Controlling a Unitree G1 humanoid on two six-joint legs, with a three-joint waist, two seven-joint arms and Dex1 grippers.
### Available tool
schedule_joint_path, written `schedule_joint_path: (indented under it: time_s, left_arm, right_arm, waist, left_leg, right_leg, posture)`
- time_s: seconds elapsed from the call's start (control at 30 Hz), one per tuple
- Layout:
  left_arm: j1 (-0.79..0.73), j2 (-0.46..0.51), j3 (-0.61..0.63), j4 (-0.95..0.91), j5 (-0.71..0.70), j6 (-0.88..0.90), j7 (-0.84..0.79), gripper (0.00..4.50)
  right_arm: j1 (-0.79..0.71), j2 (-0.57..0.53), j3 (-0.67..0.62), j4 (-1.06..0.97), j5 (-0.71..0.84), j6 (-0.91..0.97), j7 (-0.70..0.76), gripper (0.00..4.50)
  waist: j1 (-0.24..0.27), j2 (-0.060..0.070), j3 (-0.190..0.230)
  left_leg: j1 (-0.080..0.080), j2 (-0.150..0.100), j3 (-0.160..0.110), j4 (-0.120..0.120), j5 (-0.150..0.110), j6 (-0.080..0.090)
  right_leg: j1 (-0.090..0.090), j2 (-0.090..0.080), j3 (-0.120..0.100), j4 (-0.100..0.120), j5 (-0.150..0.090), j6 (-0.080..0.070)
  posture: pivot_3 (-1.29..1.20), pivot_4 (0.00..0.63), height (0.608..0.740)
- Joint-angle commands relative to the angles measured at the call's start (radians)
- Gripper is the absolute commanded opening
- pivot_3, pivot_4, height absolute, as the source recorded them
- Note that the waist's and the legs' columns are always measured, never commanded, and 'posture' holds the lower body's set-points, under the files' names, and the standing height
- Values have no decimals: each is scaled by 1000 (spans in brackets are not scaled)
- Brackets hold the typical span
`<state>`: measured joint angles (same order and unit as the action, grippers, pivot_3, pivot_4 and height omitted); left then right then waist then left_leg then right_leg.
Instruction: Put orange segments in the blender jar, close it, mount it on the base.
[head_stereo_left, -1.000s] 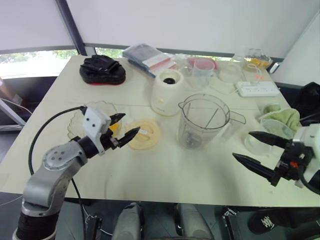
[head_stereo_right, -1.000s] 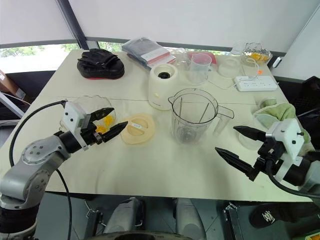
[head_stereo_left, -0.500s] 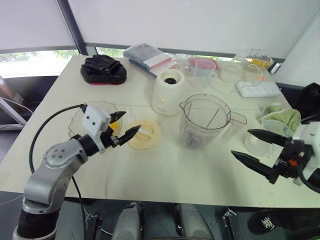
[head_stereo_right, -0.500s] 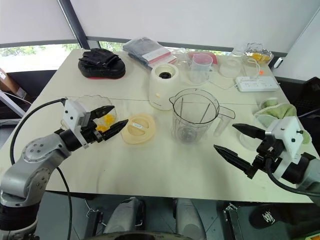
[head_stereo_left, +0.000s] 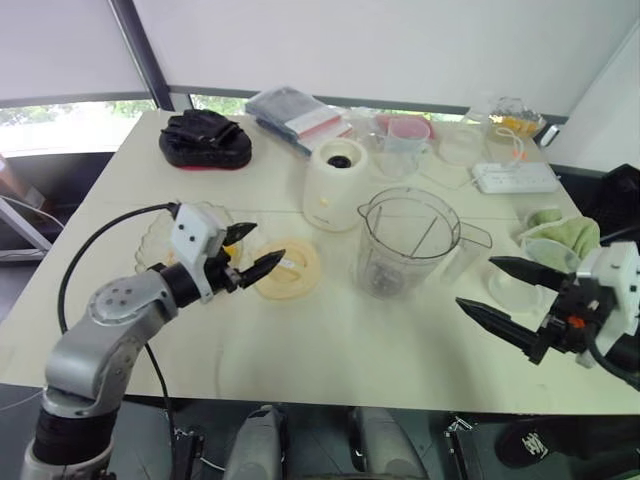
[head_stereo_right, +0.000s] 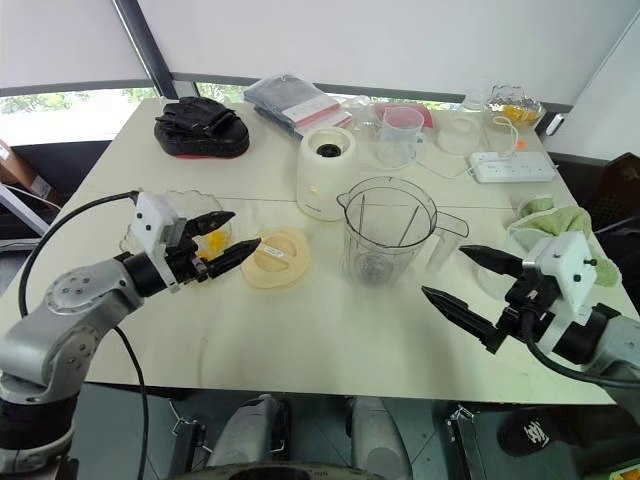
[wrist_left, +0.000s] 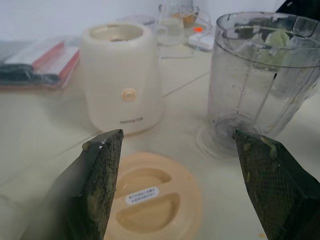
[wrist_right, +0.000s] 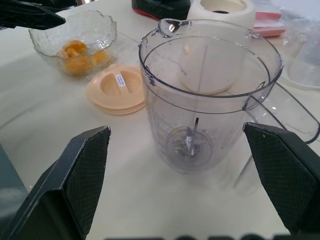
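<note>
vs. one second earlier: left gripper (head_stereo_right: 222, 241) slightly further forward over the table (head_stereo_right: 300, 340), toward the pale-yellow lid (head_stereo_right: 275, 256); right gripper (head_stereo_right: 476, 290) slightly further left and forward; all table items unchanged in place.

left side: scalloped glass dish (wrist_right: 77, 35) with orange segments (wrist_right: 76, 55), glossy orange-yellow pieces heaped at its bottom, none elsewhere. just right of dish: lid lying flat, small white label on top. behind lid: base (head_stereo_right: 325, 172), cream-white, rounded, dark socket on top, small round knob on front seen in left wrist view. right of lid, in front of base: blender jar (head_stereo_right: 388, 232), clear, upright, uncovered, no fruit inside, blade hub at bottom, handle toward the right, spout toward the base. jar standing on table, apart from base.

left gripper: fingers (wrist_left: 100, 170) spread wide, nothing between them, hovering at dish edge, tips over near rim of lid, not touching. right gripper: fingers (wrist_right: 82, 165) fully spread, grasping nothing, well right of jar, pointed at it.
</note>
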<state>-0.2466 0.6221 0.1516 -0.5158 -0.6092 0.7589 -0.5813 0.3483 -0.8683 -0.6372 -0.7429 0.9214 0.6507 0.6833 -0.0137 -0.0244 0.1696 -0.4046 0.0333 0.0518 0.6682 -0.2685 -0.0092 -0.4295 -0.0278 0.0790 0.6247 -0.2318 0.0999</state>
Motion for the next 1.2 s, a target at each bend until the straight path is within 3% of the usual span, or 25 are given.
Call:
schedule_joint_path:
  time_s: [0.03, 0.13, 0.23, 0.4, 0.6, 0.8, 1.0, 1.2]
  left_arm:
    - [-103, 72, 97, 61, -77, 101, -7, 3641]
    - [-199, 219, 108, 228, -81, 145, -130, 3641]
    - [-303, 359, 36, 426, -40, 155, -275, 3641]
    - [-429, 444, -149, 675, 122, 14, -474, 3641]
    - [-557, 378, -306, 987, 289, -176, -667, 3641]
    - [-673, 260, -363, 1351, 438, -417, -751, 3641]
    - [-743, 173, -392, 1597, 577, -604, -711, 3641]
    - [-765, 112, -375, 1691, 647, -717, -636, 3641]
  right_arm:
    - [-9, 32, 20, -37, -9, -17, -25, 4472]
    - [-9, 69, 65, -49, -35, -33, -44, 4472]
    - [-8, 105, 108, -58, -66, -52, -59, 4472]
    - [3, 164, 166, -85, -108, -78, -97, 4472]
    - [32, 225, 214, -132, -146, -98, -148, 4472]
    - [69, 259, 233, -179, -169, -108, -193, 4472]
    - [118, 290, 233, -224, -181, -119, -239, 4472]
    - [154, 305, 237, -260, -187, -121, -266, 4472]
  waist:
    - [-1, -1, 0]
    - [-6, -1, 1]
    - [-8, -2, 1]
    - [1, -2, 1]
    - [2, -4, 1]
    - [2, -5, 1]
    - [1, -7, 0]
    - [2, -8, 0]
  left_leg:
    - [0, 0, 0, 0, 0, 0]
    - [0, 0, 0, 0, 0, 0]
    - [0, 0, 1, -1, 0, 0]
    - [-2, 0, 3, -1, 0, 0]
    - [-4, 0, 3, -1, 0, 0]
    - [-5, 0, 3, -1, 0, 0]
    - [-5, 0, 3, -1, 0, 0]
    - [-5, 0, 3, 0, 0, 0]
  right_leg:
    - [0, 0, 0, 0, 0, 0]
    - [0, 0, 0, 0, 0, 0]
    - [-3, 1, 0, 0, 0, 0]
    - [-3, -1, 0, -1, 0, 0]
    - [-3, -1, -1, -3, 0, -1]
    - [-4, 0, -1, -2, 0, 0]
    - [-4, 0, -1, -2, 0, 0]
    - [-3, 0, -1, 0, 0, 0]
  posture:
    - [0, 150, 740]
    - [0, 150, 740]
    - [0, 150, 740]
    - [0, 150, 740]
    - [0, 150, 740]
    - [0, 150, 740]
    - [0, 150, 740]
    - [0, 150, 740]
